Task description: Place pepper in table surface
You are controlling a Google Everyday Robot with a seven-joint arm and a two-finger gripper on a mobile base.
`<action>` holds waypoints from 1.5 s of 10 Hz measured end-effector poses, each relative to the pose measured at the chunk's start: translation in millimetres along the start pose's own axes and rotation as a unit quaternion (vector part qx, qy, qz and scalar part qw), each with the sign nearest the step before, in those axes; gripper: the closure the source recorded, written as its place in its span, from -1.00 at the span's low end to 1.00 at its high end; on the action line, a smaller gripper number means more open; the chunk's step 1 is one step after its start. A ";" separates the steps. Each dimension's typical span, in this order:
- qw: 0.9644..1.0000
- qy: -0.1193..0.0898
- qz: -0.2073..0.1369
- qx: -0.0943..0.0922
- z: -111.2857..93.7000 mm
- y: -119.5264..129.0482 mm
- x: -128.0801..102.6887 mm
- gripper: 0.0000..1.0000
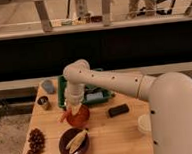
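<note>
The pepper point(67, 114) looks clamped in the claw point(73, 108), held over the red bowl point(81, 121), left rim. If released here, it'd be dropped in there, not on the desk point(112, 138).

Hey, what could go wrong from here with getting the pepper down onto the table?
1. The gripper is right above the red bowl, with the pepper at the bowl's left edge. The pepper may drop into the bowl or catch its rim instead of reaching the table.
2. Bare wood nearby is plentiful, but the cup, tray and corn bowl sit close, so the pepper could land on one, or the arm could nudge them.
</note>
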 end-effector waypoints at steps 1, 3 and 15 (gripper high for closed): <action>1.000 0.006 -0.005 0.001 -10.4 10.4 -7.2 1.00; 0.999 0.027 -0.022 0.008 -19.6 46.1 -20.8 1.00; 0.982 0.043 -0.178 0.051 41.4 209.8 72.0 1.00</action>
